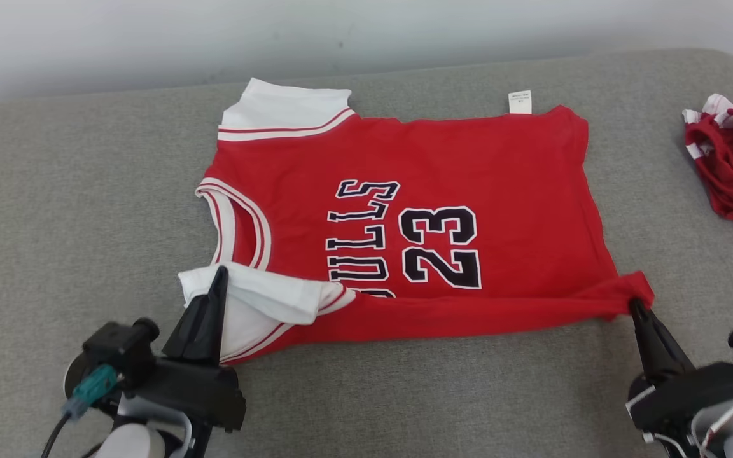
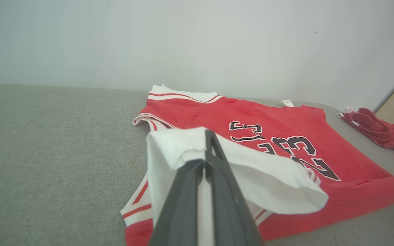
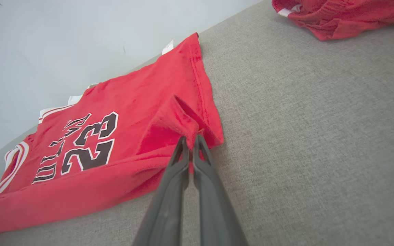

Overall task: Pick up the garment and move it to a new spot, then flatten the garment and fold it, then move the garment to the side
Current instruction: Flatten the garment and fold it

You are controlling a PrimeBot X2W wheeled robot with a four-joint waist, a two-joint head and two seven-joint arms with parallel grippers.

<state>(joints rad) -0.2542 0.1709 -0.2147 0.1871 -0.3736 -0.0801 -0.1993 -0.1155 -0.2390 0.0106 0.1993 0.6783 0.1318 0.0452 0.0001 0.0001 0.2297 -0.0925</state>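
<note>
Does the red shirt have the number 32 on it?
No, the red shirt shows a black 23 printed on its front.

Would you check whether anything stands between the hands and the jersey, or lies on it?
Nothing visible. The left hand is shut on the jersey at its white sleeve, the right hand at its hem corner. Nothing lies on it; a red garment lies apart to the right.
</note>
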